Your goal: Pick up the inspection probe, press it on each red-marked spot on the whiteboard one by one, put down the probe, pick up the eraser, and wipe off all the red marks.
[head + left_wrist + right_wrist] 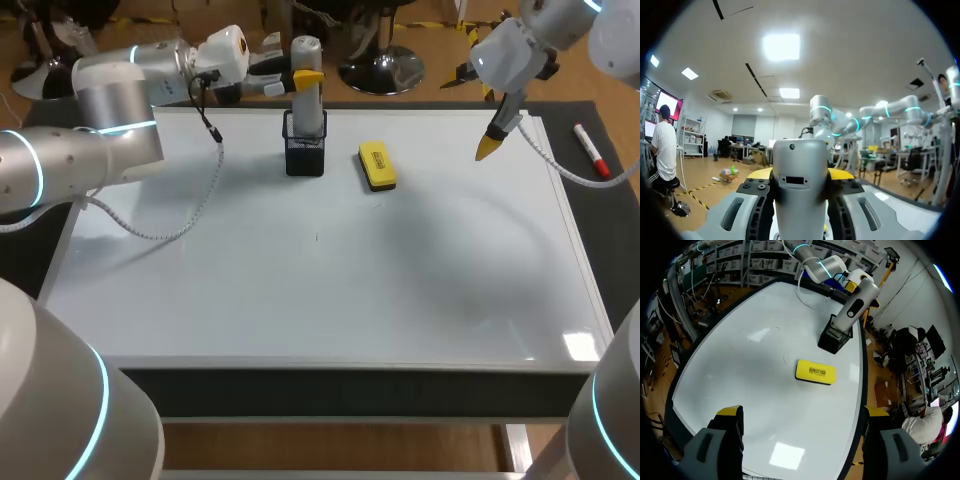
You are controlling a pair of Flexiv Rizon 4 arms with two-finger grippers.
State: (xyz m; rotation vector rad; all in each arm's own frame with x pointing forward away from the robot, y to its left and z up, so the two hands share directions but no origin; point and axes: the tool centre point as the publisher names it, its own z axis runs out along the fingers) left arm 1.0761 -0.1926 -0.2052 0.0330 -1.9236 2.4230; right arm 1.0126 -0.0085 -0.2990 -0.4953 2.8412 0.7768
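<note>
Bright, even overhead light fills the scene. The whiteboard [320, 280] carries a white glare patch [580, 345] at the lower right of the head view, and soft grey shadows at upper left and right of centre. Another glare patch [787, 455] lies just ahead of the right arm's fingers [730, 415].

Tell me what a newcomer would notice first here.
The silver inspection probe stands upright in a black mesh holder at the whiteboard's far edge, with the left gripper closed around its top. Just beside the holder lies the bright yellow eraser, flat on the board. The right gripper hangs open above the board's far right corner, holding nothing.
</note>
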